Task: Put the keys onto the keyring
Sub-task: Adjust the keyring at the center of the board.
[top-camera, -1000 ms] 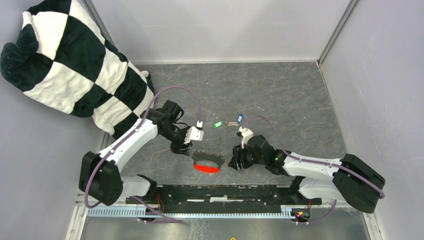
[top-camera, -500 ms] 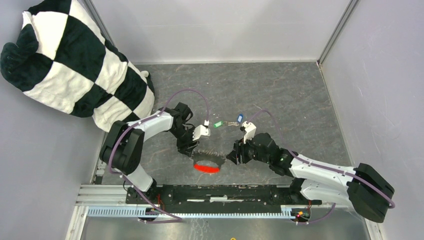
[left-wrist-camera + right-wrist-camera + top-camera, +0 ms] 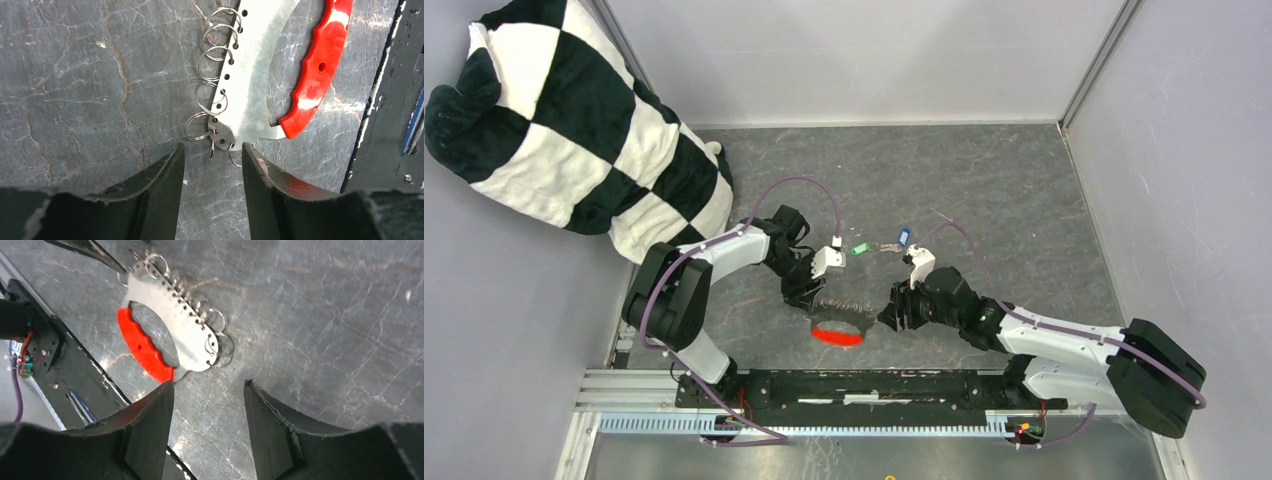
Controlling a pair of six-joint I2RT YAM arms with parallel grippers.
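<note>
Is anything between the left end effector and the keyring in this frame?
Nothing visible. The left end effector is open right at one end of the keyring, with only bare table around it. The right end effector is open at the other end, also unobstructed.

A big soft thing with black and white squares (image 3: 564,120), maybe a pillow, leans in the far left corner. The table (image 3: 1004,190) is dark grey with thin cracks like stone. A long black bar (image 3: 874,385) lies along its near edge.
</note>
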